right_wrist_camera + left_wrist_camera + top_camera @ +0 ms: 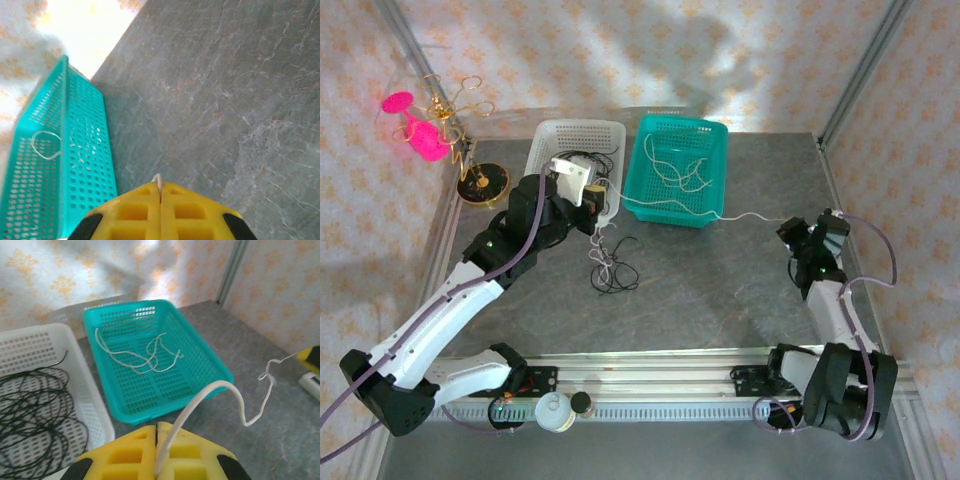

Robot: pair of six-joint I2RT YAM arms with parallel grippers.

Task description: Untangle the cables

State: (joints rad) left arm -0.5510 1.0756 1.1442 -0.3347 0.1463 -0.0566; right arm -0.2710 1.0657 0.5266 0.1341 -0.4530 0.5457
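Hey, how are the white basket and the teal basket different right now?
Colour: the white basket is white plastic, the teal basket is blue-green. Contents: the white basket holds black cables in loose coils, while the teal basket holds whitish cables. Position: seen from above, the white basket sits left of the teal basket. Both are rectangular perforated trays, set side by side.

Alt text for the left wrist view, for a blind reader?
The left tool, shut, pinches a whitish cable arcing over the table. Behind: a teal basket of whitish cords, a white basket of black cords.
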